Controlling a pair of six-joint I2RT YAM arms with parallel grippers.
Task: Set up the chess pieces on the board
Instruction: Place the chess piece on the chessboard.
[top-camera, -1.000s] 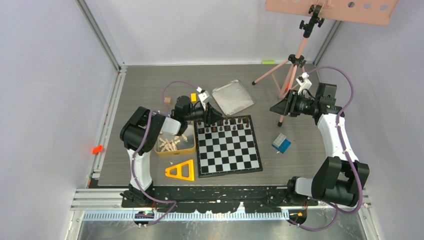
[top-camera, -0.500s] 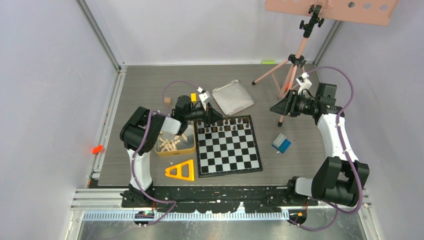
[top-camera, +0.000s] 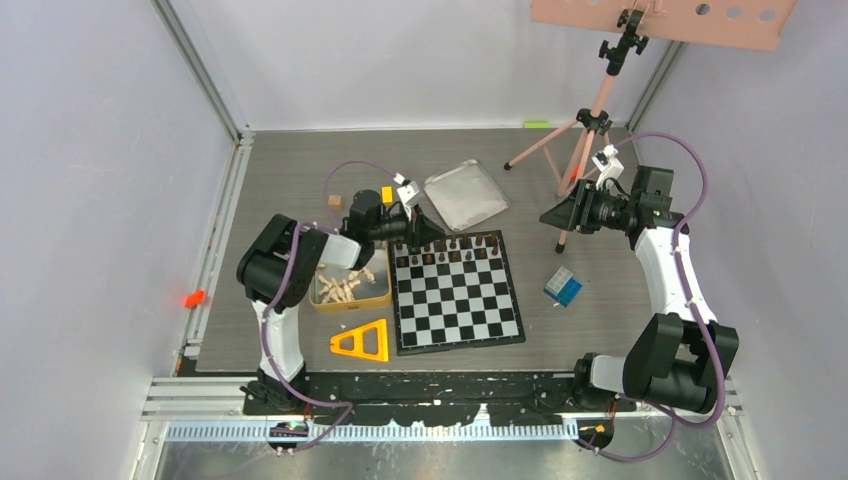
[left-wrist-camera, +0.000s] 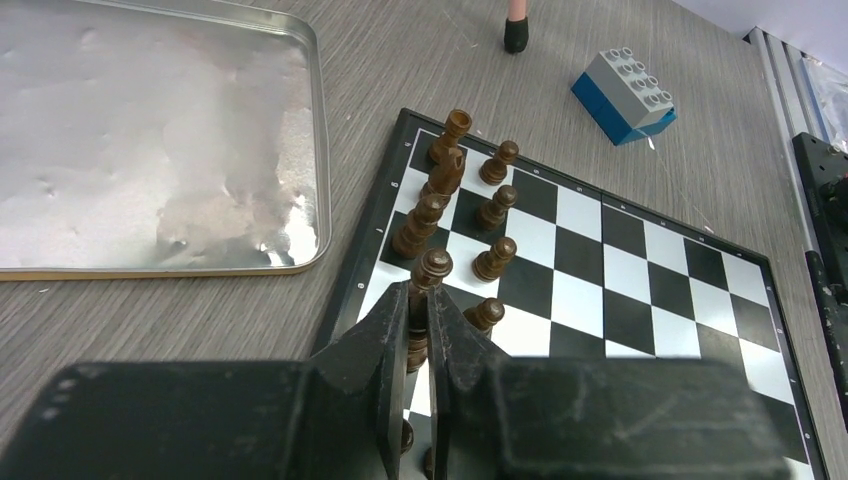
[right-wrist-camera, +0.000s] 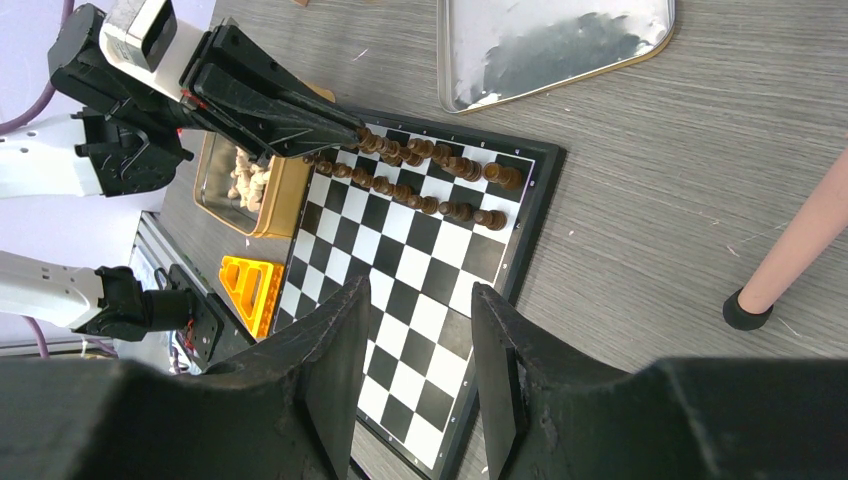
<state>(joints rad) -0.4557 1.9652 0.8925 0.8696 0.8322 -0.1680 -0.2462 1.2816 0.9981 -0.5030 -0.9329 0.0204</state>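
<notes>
From above, we see the flat black-and-white checked folding board (top-camera: 457, 300) lying on the grey wood-grain counter (top-camera: 290, 170) between the two arms. Dark brown wooden chess pieces (top-camera: 455, 249) stand in two rows along its far edge. Pale beige wooden pieces (top-camera: 340, 288) lie heaped in a gold rectangular tin (top-camera: 350, 307) just left of the board. A silver tin lid (top-camera: 466, 194) lies beyond the far edge, an orange triangular frame (top-camera: 363, 341) sits on the near side of the tin, and a blue-and-white toy brick (top-camera: 563, 287) rests to the right of the board. The left fingers (top-camera: 418, 232) reach the middle of the board's far edge. The right fingers (top-camera: 558, 213) hang over the counter off the far right corner.

In the left wrist view, we find the left fingers (left-wrist-camera: 400, 325) drawn almost together, pinching a single dark chessman (left-wrist-camera: 432, 268) from both sides. Its rounded head shows above the tips, in line with the outer row. Its foot is hidden, so we cannot tell whether it touches the square. The other dark pieces stand upright beyond it, and the lid lies to the left.

In the right wrist view, the right fingers (right-wrist-camera: 340, 335) stand partly apart with nothing between them; we see only the board far below the gap.
</notes>
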